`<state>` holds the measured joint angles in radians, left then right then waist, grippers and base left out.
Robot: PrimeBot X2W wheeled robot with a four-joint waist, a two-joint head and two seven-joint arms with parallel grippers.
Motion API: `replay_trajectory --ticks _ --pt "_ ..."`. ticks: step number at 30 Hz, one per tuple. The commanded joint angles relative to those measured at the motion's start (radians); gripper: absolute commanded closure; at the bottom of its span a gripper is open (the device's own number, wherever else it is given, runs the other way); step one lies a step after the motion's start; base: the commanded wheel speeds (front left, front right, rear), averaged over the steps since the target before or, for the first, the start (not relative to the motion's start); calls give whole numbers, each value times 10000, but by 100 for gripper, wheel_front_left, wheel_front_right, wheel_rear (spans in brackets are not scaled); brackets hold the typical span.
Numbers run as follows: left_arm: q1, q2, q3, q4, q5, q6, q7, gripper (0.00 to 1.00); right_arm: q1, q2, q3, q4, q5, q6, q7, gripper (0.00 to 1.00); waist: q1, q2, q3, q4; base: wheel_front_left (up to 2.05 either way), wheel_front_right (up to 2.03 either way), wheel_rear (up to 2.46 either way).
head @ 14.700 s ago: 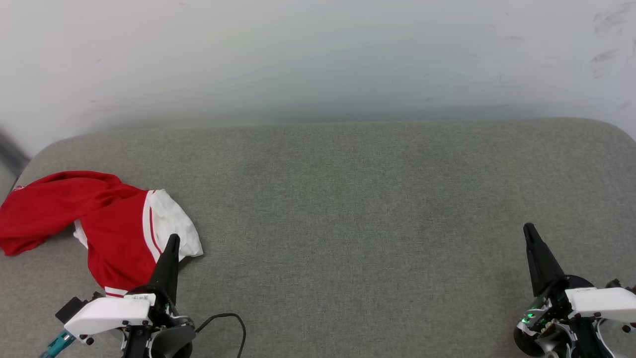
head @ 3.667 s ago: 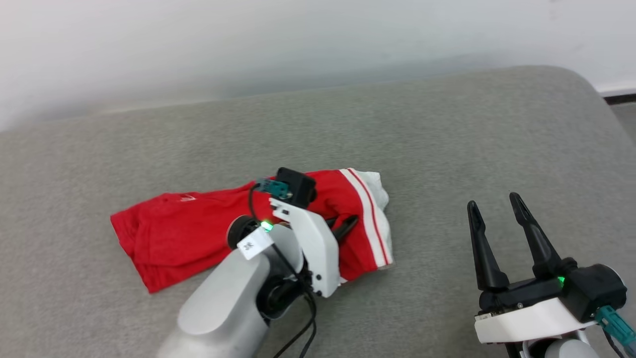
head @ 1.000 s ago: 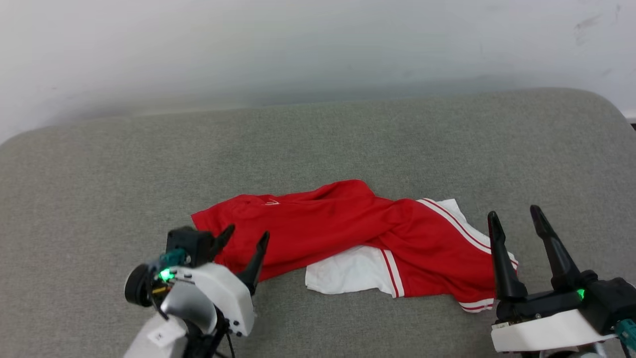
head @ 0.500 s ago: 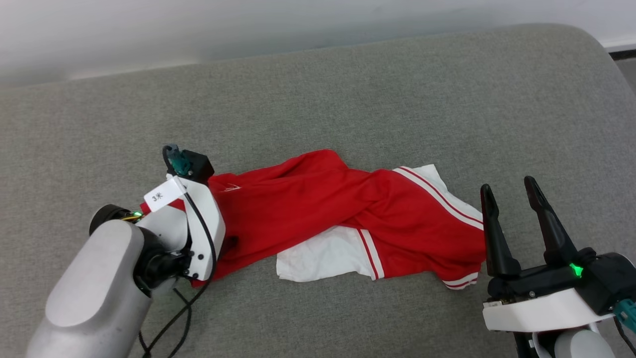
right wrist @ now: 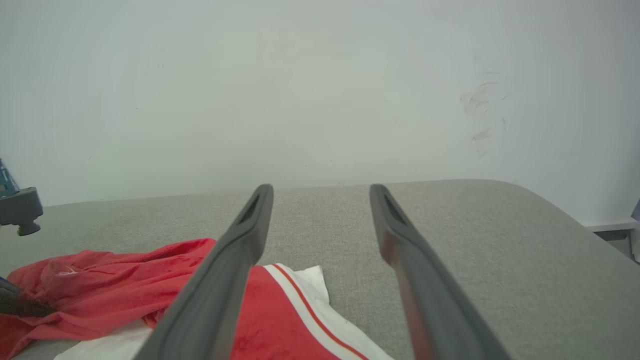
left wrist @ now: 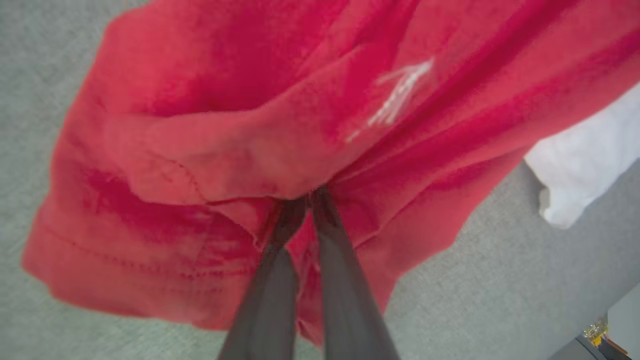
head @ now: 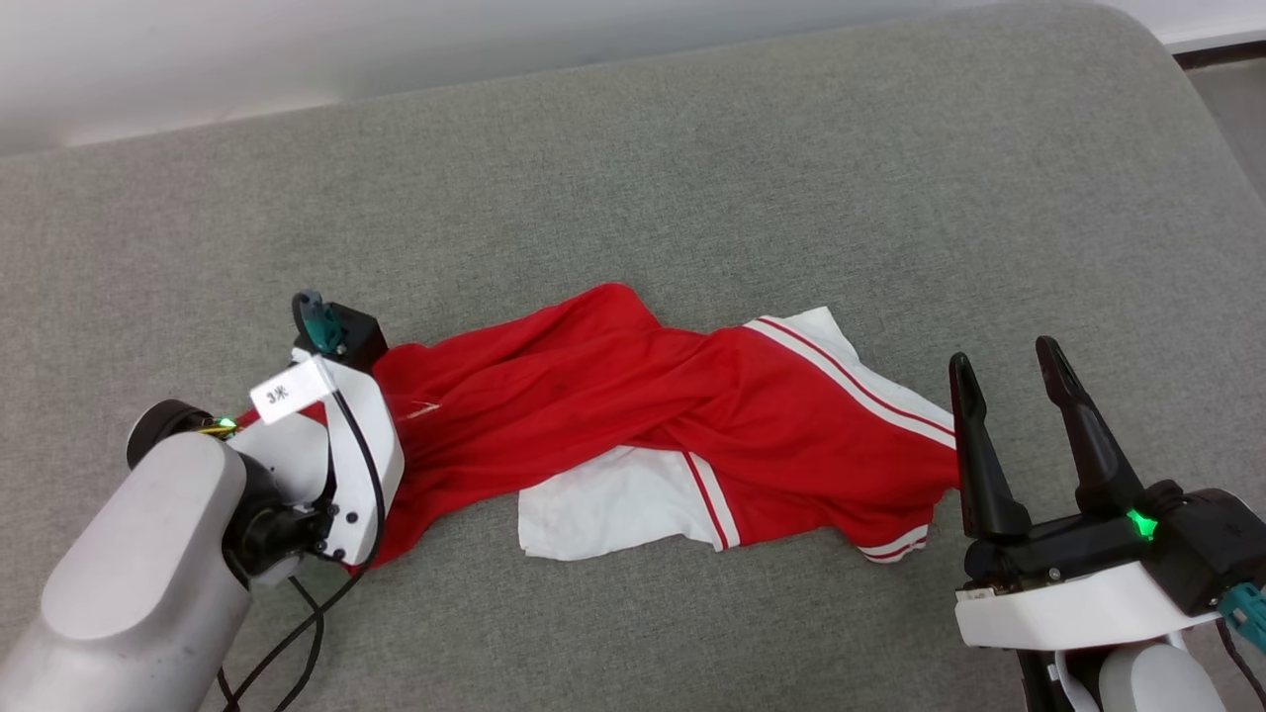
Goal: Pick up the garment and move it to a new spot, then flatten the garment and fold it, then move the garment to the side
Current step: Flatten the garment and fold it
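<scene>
The garment (head: 633,415) lies twisted across the middle of the head view on the grey cushion (head: 692,148), one white sleeve (head: 603,504) poking out below. My left hand (left wrist: 306,197) is pinched closed on a red fold at its left end. My right hand (head: 1003,354) sits spread and empty at lower right, just beside the striped cuff (head: 895,544). I judge flattening is starting: next, my left alone moves the red end while my right stays open.
</scene>
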<state>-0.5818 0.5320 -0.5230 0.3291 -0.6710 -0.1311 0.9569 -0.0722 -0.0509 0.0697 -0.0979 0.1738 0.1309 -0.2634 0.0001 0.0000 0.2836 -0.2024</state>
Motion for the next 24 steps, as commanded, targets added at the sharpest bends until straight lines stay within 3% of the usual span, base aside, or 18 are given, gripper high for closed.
replay_trajectory --ticks 1,7,12,24 --pt "276 -8 -290 258 102 19 -247 100 -86 15 -20 18 -33 -3 -20 0 -1 0 -83 -12 0 0 0" --pt "-946 143 -343 -90 538 17 -1961 100 -91 15 26 71 15 -3 -20 0 -1 0 -408 -154 0 0 0" --pt "-2310 -72 -537 15 968 17 -2955 100 -54 13 172 55 125 -3 -20 0 -1 0 -424 -513 0 0 0" --pt "-5196 -1017 -1055 2297 1909 17 -4293 100 -225 15 548 51 575 -3 -20 0 -1 0 141 -1923 0 0 0"
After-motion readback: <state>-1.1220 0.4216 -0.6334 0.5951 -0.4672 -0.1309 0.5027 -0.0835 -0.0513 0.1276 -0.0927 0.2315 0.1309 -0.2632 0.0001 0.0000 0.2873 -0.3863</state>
